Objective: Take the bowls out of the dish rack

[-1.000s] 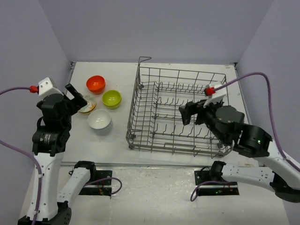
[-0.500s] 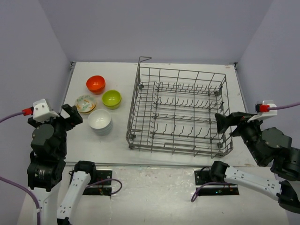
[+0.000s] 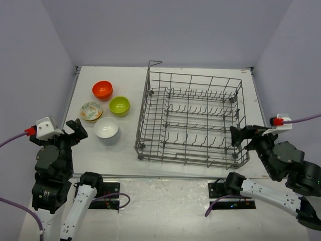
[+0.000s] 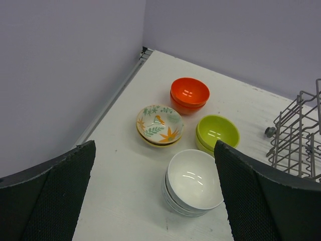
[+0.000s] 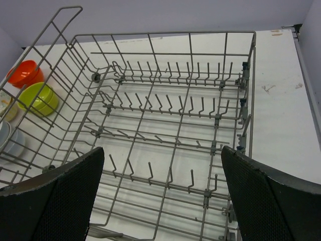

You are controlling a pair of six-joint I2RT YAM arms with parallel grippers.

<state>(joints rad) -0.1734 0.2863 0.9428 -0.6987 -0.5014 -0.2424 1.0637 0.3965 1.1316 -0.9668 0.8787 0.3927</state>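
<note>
Glossy bowls (image 4: 194,181), grey metal-wire dish rack (image 3: 190,118), matt white table (image 3: 130,150).

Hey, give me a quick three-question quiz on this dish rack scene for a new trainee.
1. True or false: the rack holds a bowl.
2. Which bowl stack lies farthest back on the table? A white, B orange, C patterned.
3. Fill in: the left gripper and right gripper are both ___.
Key: 1 false; 2 B; 3 open.
</note>
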